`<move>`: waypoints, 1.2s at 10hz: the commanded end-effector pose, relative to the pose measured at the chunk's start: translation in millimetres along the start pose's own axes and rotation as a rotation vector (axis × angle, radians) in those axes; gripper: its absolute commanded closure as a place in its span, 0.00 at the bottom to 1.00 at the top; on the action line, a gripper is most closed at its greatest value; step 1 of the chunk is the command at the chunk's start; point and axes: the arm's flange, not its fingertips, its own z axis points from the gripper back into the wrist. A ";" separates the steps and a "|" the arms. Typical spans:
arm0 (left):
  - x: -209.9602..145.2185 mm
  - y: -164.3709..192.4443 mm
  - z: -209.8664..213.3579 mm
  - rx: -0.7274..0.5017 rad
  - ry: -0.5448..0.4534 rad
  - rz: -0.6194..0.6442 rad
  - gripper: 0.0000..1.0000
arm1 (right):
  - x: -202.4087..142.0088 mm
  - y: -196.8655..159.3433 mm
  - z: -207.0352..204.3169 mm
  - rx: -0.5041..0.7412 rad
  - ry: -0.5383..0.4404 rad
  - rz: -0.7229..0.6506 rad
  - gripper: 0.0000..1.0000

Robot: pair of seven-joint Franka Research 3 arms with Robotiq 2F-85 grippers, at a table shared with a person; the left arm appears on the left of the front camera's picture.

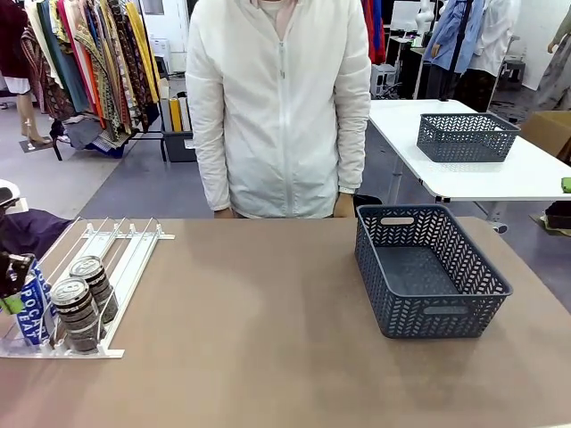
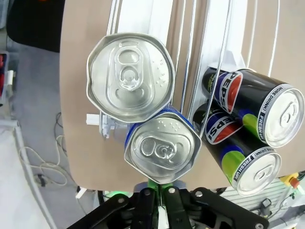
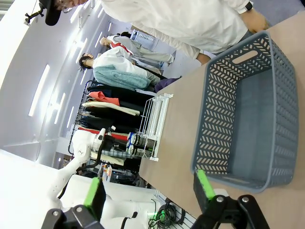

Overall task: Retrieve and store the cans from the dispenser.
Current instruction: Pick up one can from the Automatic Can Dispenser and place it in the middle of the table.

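We have our left hand [image 2: 155, 193] at the stopper end of the flat white wire-rail dispenser [image 1: 125, 254]. Its jaws are drawn almost together at the silver rim of the slim blue Pocari Sweat can [image 2: 162, 148] in the dispenser's outer lane. Whether that is a true hold we cannot tell; jaws this narrow look too close to span the can's body. We judge it wise to test with a small lift. If the can slips, we should open, centre across the body and close again. A second silver-topped can [image 2: 129, 76] sits right beside it, and two black Pepsi cans [image 2: 252, 98] lie in the dispenser's next lane. The lift should therefore go straight up over the clear stoppers without nudging them. Our right hand [image 3: 147, 179] hangs wide open and empty, well apart from the dispenser, near the dark grey lattice plastic basket [image 1: 433, 312], which looks empty.

The matt tan tabletop [image 1: 259, 348] lies bare between dispenser and basket. A person in a white zipped jacket [image 1: 281, 107] stands at the tabletop's far edge, beyond the dispenser. Clothes rails [image 1: 89, 62] hang behind the dispenser.
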 end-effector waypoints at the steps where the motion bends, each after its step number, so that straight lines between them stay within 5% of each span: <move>1: -6.3 0.0 -4.9 0.041 -0.026 0.018 1.00 | 4.3 4.7 -1.9 0.021 -0.017 0.005 0.00; 5: -10.3 0.6 -1.0 0.034 -0.022 0.011 1.00 | 4.3 4.7 -1.9 0.021 -0.017 0.005 0.00; 6: -12.0 0.1 0.7 0.020 -0.012 0.008 0.42 | 4.3 4.7 -1.9 0.021 -0.017 0.005 0.00; 7: -13.6 -0.2 2.5 0.023 -0.016 0.004 0.00 | 4.3 4.7 -1.9 0.021 -0.017 0.005 0.00; 12: -62.5 -5.5 72.1 0.013 -0.140 -0.034 0.00 | 4.3 4.7 -1.9 0.021 -0.017 0.005 0.00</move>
